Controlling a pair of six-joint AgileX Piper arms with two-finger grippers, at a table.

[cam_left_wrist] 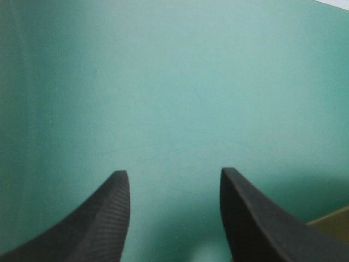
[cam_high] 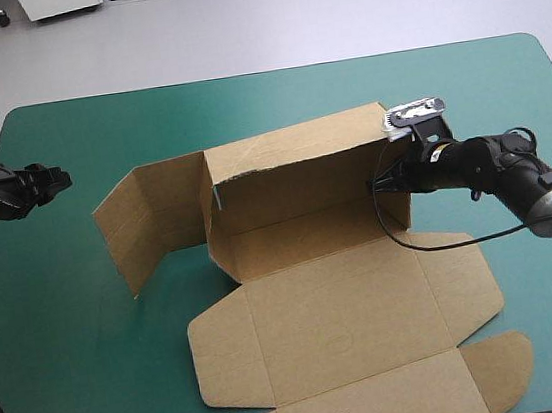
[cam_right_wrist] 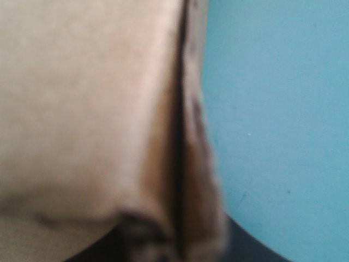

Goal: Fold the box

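High view: the brown box (cam_high: 338, 300) is seen partly raised, its back wall upright and its lid flat; the wall's end is clamped between the fingers of the right gripper (cam_high: 379, 182); the left gripper (cam_high: 61, 178) is held spread apart over bare teal-green cover (cam_left_wrist: 163, 82), the box well ahead of it.

The table (cam_high: 503, 88) wore its teal-green cover (cam_left_wrist: 174, 82) out to the rounded far corners, bare along the far side. The box (cam_high: 346, 324) sat directly on it, from the middle toward the near edge. Its broad brown panel and rounded flaps lay flat on the cover. A long wall stood upright along the panel's far side, and a side flap angled off leftward, its lower edge on the cover. A brown sliver (cam_left_wrist: 331, 220) at the table's left edge was possibly more board.
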